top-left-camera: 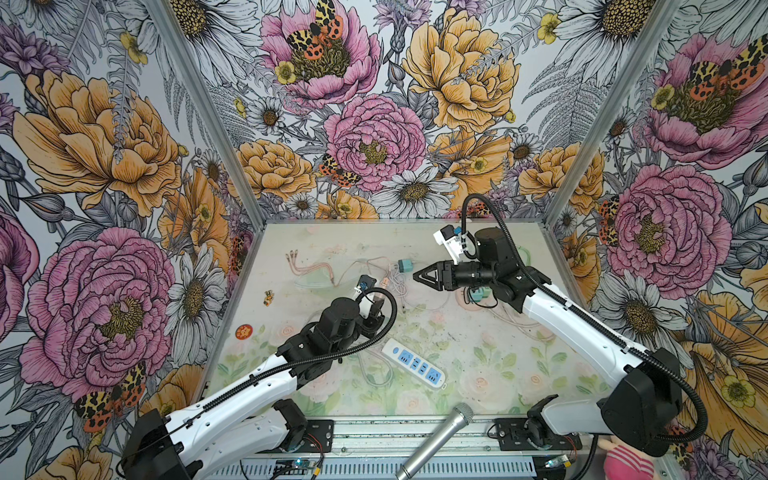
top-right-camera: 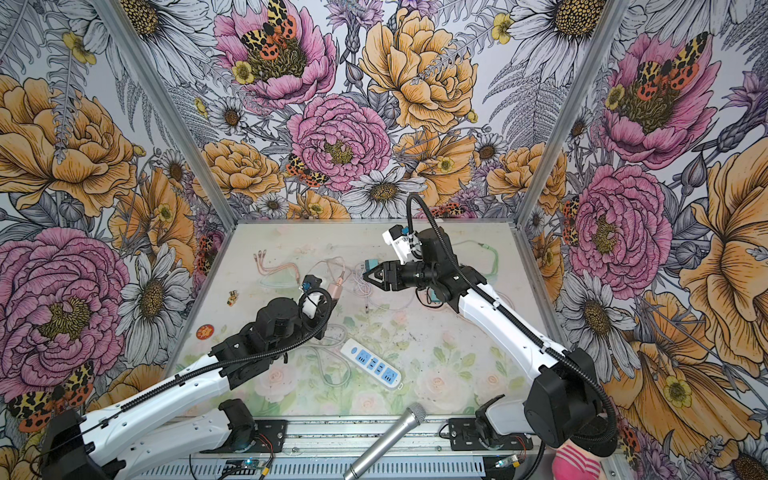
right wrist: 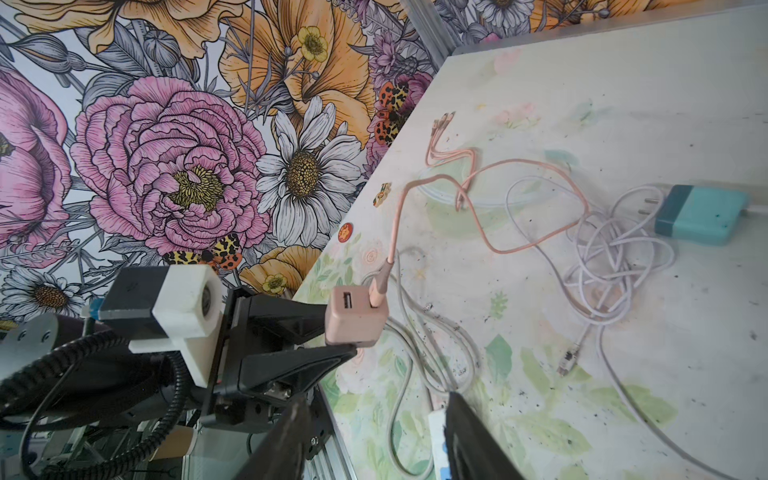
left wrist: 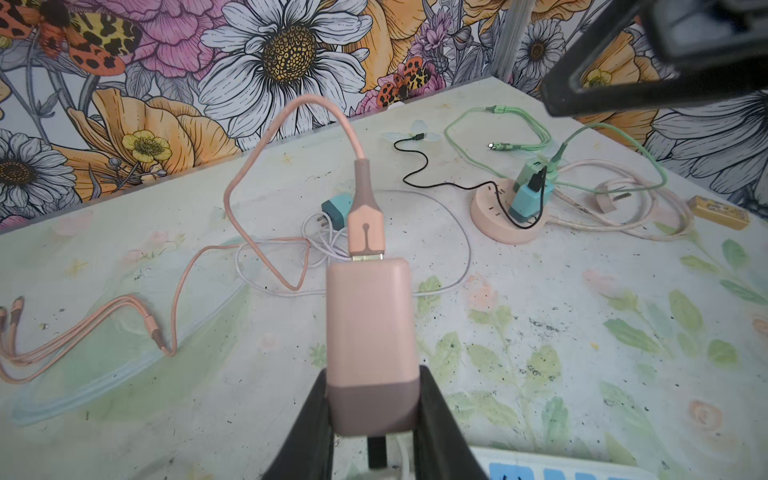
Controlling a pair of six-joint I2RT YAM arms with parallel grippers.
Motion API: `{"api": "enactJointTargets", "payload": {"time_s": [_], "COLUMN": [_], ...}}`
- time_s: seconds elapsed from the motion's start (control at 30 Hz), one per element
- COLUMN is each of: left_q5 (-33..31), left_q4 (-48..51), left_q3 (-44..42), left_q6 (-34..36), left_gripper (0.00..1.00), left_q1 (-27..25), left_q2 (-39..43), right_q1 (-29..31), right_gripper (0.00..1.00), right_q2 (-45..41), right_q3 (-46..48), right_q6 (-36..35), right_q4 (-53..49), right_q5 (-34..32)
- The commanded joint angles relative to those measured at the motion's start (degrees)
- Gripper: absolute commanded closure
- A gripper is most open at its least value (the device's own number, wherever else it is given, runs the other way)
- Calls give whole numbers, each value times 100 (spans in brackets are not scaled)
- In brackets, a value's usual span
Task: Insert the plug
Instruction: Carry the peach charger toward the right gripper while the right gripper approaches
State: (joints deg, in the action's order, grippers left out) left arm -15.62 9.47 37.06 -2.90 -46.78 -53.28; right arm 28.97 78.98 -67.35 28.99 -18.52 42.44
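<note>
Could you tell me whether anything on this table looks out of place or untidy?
A silver microphone lies half off the table's front edge, unrelated to the plugs. The white cable is tangled beside the teal charger.

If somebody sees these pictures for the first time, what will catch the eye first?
The loud flowered wallpaper on all three walls strikes first. Next, over the middle of the table, the left gripper is shut on a pink charger with a pink cable plugged in. A white power strip with blue sockets lies just in front of it.
</note>
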Motion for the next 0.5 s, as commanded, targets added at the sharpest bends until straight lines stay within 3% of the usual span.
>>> {"api": "enactJointTargets", "payload": {"time_s": [0.0, 0.47], "left_q5": [173, 215], "left_q4": [-481, -715], "left_q3": [199, 251], "left_q6": [137, 131], "left_gripper": [82, 83], "left_q1": [-78, -182], "left_q2": [-49, -199], "right_q1": [182, 572], "right_gripper": [46, 46], "right_q2": [206, 879], "right_q3": [-164, -418], "right_q6": [32, -9], "right_q4": [269, 432], "right_q5": [176, 223]}}
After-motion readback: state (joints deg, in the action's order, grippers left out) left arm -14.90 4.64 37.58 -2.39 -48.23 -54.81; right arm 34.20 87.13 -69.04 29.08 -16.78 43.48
